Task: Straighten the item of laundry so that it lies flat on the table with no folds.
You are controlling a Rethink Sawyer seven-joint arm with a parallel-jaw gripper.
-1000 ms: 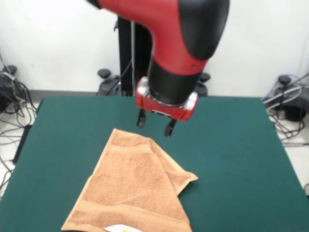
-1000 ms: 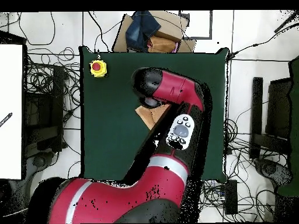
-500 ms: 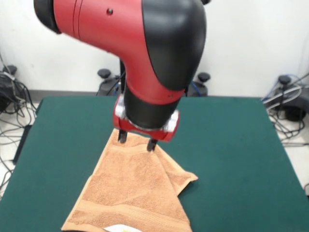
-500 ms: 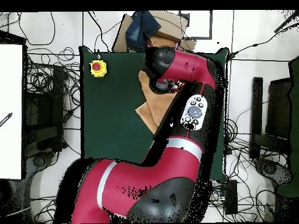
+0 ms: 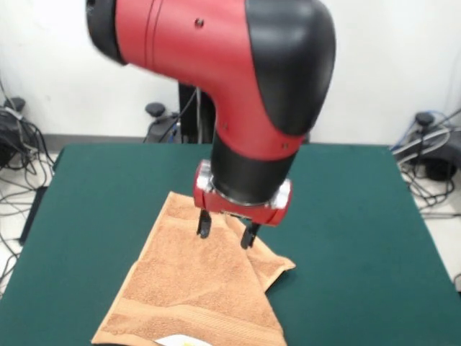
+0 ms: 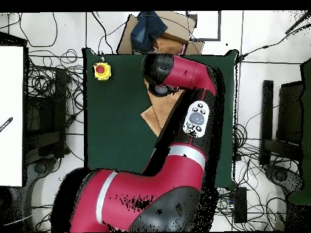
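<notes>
Diagonally, folded towel (image 5: pixel 191 288) long axis runs near-left to far-right.

Arm (image 5: pixel 238 79): glossy red shell, black rounded joint caps, black wrist collar. Small dark screw holes in the red casing. Silver ring, then red flange above the tool (image 5: pixel 225 232); two short black fingers. Overhead: grey oval button pad (image 6: pixel 195 119) on the forearm, grey-white band lower down.

The worktop (image 5: pixel 360 216) is big and dark green. A tan-orange towel (image 5: pixel 191 288) lies on it near the front edge, with one side folded over. A white label (image 5: pixel 180 340) shows at the front edge. A yellow box with a red button (image 6: pixel 101 70) sits in one corner.
</notes>
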